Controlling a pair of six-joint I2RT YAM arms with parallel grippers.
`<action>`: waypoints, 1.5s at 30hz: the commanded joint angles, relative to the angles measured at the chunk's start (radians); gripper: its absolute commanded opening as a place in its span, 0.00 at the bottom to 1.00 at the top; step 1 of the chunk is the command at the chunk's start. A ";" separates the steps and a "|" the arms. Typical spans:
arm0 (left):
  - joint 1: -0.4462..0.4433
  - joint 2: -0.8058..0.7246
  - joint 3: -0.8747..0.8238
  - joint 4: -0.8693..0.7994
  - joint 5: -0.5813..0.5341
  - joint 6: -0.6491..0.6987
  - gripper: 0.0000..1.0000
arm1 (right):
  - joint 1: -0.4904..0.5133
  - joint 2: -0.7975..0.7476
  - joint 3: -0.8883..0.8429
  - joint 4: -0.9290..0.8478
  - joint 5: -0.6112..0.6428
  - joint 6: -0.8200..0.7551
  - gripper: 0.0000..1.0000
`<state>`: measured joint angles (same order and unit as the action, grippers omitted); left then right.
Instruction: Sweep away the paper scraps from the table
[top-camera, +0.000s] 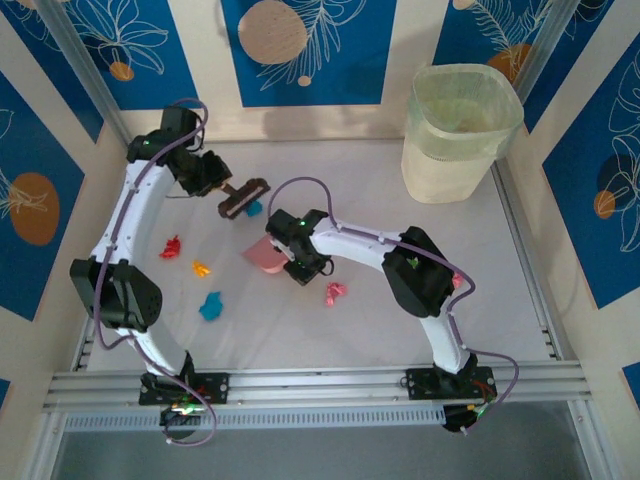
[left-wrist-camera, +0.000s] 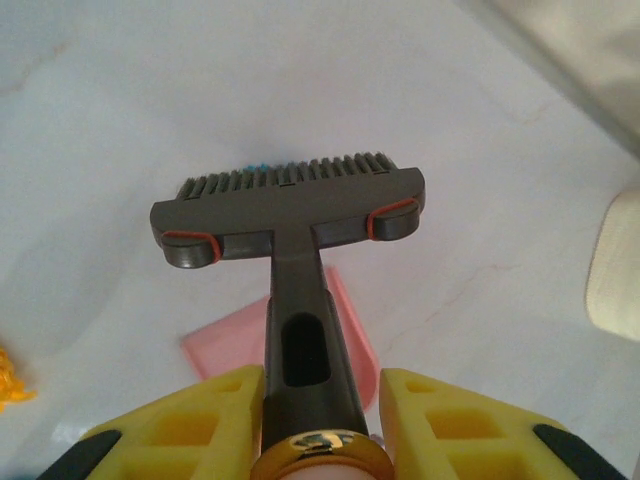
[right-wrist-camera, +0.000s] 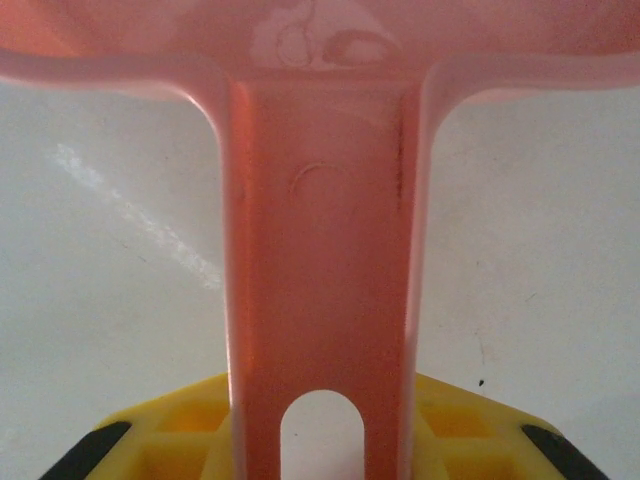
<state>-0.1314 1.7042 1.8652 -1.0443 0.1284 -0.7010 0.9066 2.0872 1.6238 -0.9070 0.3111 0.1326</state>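
Brush (left-wrist-camera: 290, 215) tight in left tool (left-wrist-camera: 320, 395), pink dustpan (right-wrist-camera: 320, 250) tight in right tool (right-wrist-camera: 320, 410); paper scraps (top-camera: 211, 306) across table (top-camera: 350, 340) overhead.

Dark grey brush (left-wrist-camera: 288, 210), red-banded; pink dustpan (right-wrist-camera: 320, 250); red, orange, blue, pink scraps (top-camera: 210, 305); white table (top-camera: 350, 330); blue leaf-patterned walls (top-camera: 310, 50).

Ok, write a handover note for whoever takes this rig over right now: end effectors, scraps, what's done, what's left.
Left end effector: shut on the brush handle.
Right end effector: shut on the dustpan handle.
Scraps: blue scrap at the bristles, beside the dustpan; red scrap, orange scrap, second blue scrap and pink scrap loose on the table.
Done: both tools in hand.
Left: every scrap seen is unswept; the bin stands at the far right.
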 joint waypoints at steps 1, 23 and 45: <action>0.003 -0.055 0.063 0.045 -0.053 -0.014 0.00 | 0.003 -0.021 -0.014 0.003 -0.007 0.021 0.00; -0.047 0.201 0.153 -0.047 0.110 0.014 0.00 | -0.039 -0.027 -0.064 0.036 -0.009 0.047 0.00; -0.104 -0.054 -0.021 -0.036 0.176 -0.059 0.00 | -0.060 -0.056 -0.132 0.095 0.032 0.070 0.00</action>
<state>-0.2497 1.6806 1.7874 -1.0714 0.3340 -0.7364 0.8375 2.0632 1.5085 -0.8032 0.3191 0.1837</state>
